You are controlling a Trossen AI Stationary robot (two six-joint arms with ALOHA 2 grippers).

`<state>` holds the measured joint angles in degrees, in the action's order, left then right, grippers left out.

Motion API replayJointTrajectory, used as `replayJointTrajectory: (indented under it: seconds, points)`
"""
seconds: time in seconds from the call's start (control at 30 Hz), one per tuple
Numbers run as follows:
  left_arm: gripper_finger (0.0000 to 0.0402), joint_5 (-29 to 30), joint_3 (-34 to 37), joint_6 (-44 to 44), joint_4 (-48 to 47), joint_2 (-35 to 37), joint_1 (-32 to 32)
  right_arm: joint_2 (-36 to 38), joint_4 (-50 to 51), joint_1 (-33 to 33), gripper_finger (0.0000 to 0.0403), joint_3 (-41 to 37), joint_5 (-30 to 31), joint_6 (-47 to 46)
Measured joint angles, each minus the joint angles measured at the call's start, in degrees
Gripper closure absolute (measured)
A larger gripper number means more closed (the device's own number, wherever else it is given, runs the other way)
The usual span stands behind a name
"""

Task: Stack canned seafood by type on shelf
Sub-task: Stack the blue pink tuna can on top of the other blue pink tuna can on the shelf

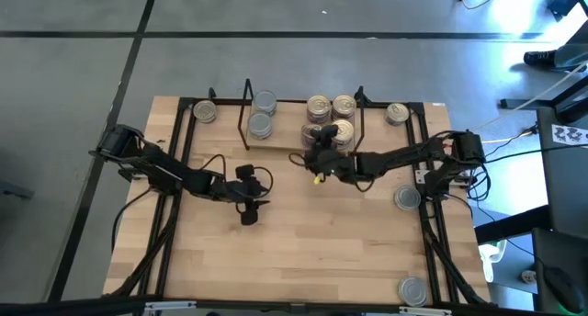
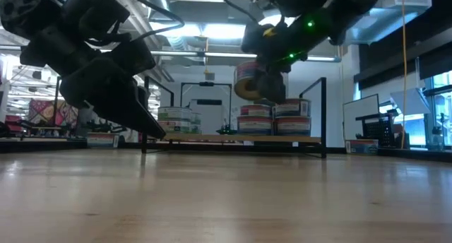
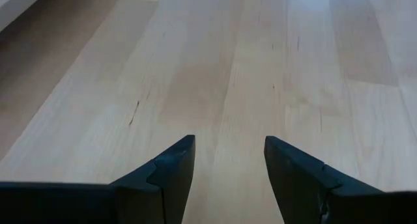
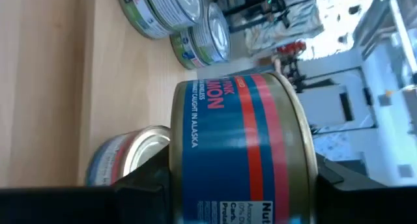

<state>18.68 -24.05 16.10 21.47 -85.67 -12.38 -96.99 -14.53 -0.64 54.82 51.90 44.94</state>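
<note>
The shelf [image 1: 285, 143] stands at the table's far middle, its board [image 2: 212, 138] low on a black wire frame. Silver-topped tins [image 1: 263, 114] are stacked on its left part, gold-lidded tins [image 1: 332, 106] on its right part. My right gripper [image 1: 322, 155] hovers at the shelf's near right side, shut on a blue-and-red labelled salmon tin [image 4: 241, 152], which hangs above the gold-lidded stacks [image 2: 274, 118]. My left gripper [image 3: 228, 159] is open over bare table, left of centre [image 1: 248, 204], with nothing between its fingers. My right gripper pinches the salmon tin between its two fingers [image 4: 151, 177], which stand at the tin's two flat ends; the labelled side wall [image 4: 228, 120] faces the wrist camera. The tin [image 2: 248, 80] is lifted clear, tilted, above the stacked tins on the shelf.
Loose tins lie off the shelf: one at the far left [image 1: 205, 111], one at the far right [image 1: 397, 113], one by the right arm [image 1: 407, 198], one at the near right corner [image 1: 413, 291]. Bare tabletop [image 1: 303, 252] spreads across the near half.
</note>
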Motion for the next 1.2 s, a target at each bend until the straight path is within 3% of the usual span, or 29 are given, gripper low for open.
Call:
replayJointTrajectory:
  seconds: [0.2, 0.53, 1.0, 1.07, 1.2]
  points:
    - [0.0218, 0.0, 0.0, 0.0, 0.0, 0.0, 0.0, 0.0, 7.9, 4.5, 0.022, 2.2, -3.7, -6.3]
    - [0.0218, 0.0, 0.0, -0.1, 0.1, 0.0, 0.0, -2.0, 9.7, 8.9, 0.022, 2.2, -9.1, -9.3]
    - [0.0218, 0.0, -0.1, -0.2, 0.1, 0.0, 0.0, -4.0, 7.2, 9.3, 0.022, 2.3, -7.8, -8.5]
    - [0.0218, 0.0, -0.1, -0.2, 0.1, 0.0, 0.0, -4.0, 7.4, 9.3, 0.0205, 2.3, -8.8, -8.6]
    - [0.0218, 0.0, -0.1, -0.2, 0.1, 0.0, 0.0, -4.2, 8.2, 9.3, 0.0127, 2.2, -10.9, -8.7]
